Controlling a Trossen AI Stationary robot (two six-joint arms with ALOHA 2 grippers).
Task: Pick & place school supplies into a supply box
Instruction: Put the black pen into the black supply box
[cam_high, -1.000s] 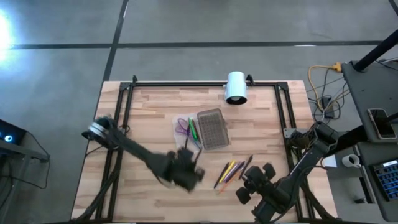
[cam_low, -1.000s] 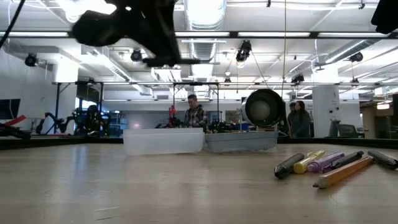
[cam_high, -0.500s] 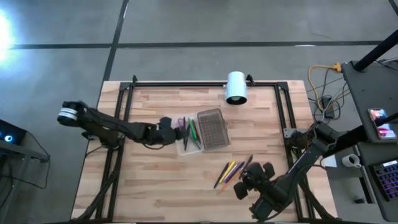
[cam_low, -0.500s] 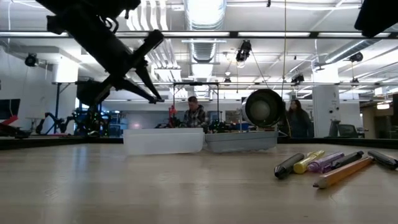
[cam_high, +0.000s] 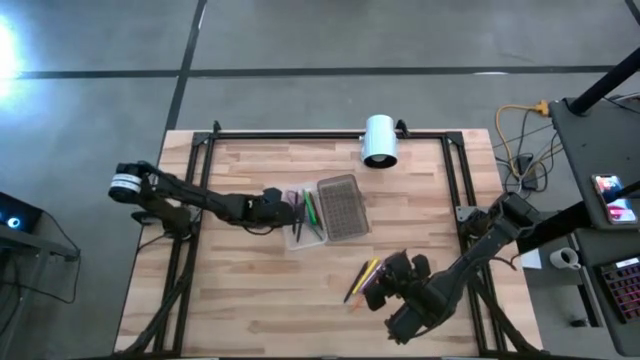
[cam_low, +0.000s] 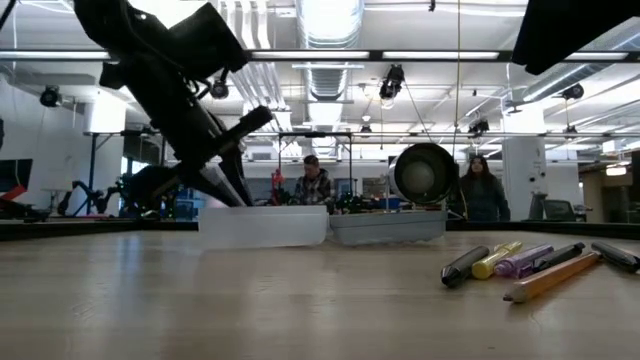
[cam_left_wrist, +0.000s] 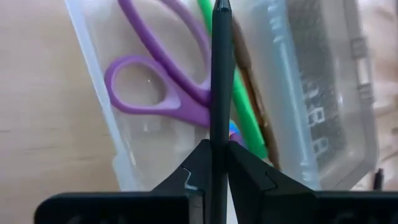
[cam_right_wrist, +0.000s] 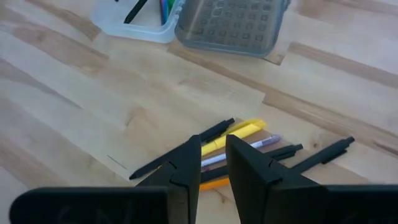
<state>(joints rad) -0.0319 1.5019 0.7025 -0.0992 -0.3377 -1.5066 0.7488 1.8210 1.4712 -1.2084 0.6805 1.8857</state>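
Pinching a black pen (cam_left_wrist: 221, 74) between closed fingers, the left gripper (cam_left_wrist: 214, 163) hangs over the open supply box (cam_left_wrist: 311, 124), where purple scissors (cam_left_wrist: 163, 93) and a green pen (cam_left_wrist: 239, 102) lie. Near the table's front, the right gripper (cam_right_wrist: 213, 155) hovers with fingers slightly parted and empty above the remaining pens (cam_right_wrist: 242, 144) on the wooden table (cam_high: 250, 290)

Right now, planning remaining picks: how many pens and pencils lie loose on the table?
6, bunched by the right gripper: three black pens, yellow pen, purple pen, orange pencil. Others may hide beneath it.
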